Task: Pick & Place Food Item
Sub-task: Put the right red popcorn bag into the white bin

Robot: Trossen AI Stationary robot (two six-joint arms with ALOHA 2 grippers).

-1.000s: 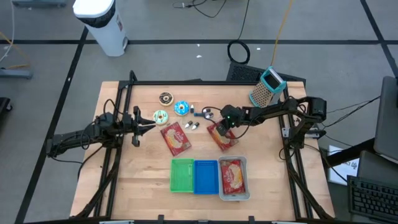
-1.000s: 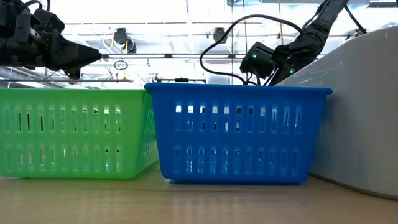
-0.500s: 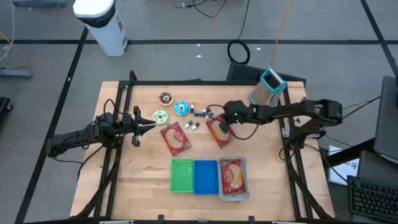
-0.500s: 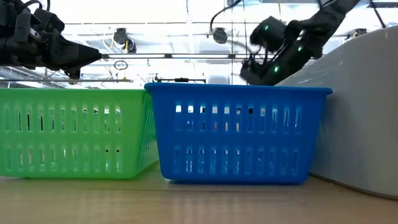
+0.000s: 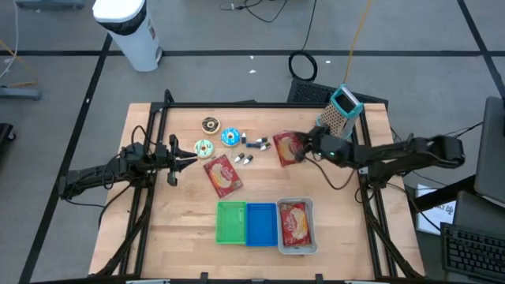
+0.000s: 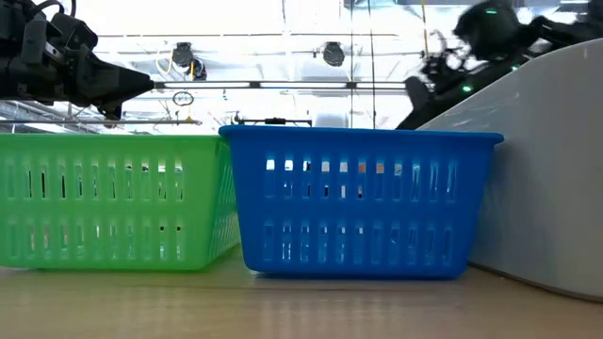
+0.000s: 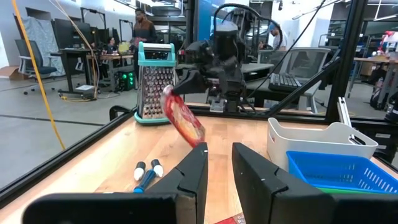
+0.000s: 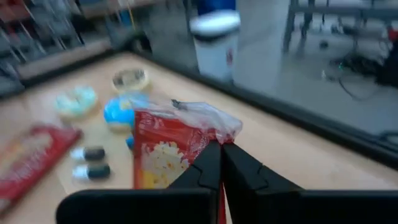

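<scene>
A red snack packet [image 5: 286,147] hangs clear of the table at its far middle, with my right gripper [image 5: 298,148] shut on it. The left wrist view shows it slanting down below the gripper [image 7: 184,118]; in the right wrist view it lies just beyond my fingers [image 8: 166,149]. A second red packet [image 5: 223,175] lies flat on the table. A third [image 5: 294,224] lies in the grey bin [image 5: 310,207]. My left gripper [image 5: 187,158] waits at the left, level, its fingers [image 7: 219,167] slightly apart and holding nothing. My right gripper pinches the packet by its crimped upper end [image 8: 208,134] between its two fingers. The fingers come nearly level from the table's right side. The packet is lifted clear and hangs tilted, its lower end [image 7: 198,138] toward the left arm.
A green basket [image 5: 231,222] and a blue basket [image 5: 261,223] stand beside the grey bin near the front edge. Three doughnuts [image 5: 230,136] and some markers [image 5: 252,143] lie at the far left. A box grater [image 5: 339,110] stands at the far right corner.
My right gripper has risen and drawn back toward the table's right edge, tipping from pointing down to nearly level. The packet, which lay flat on the table, has come up with it and now hangs clear, nearer the far edge.
</scene>
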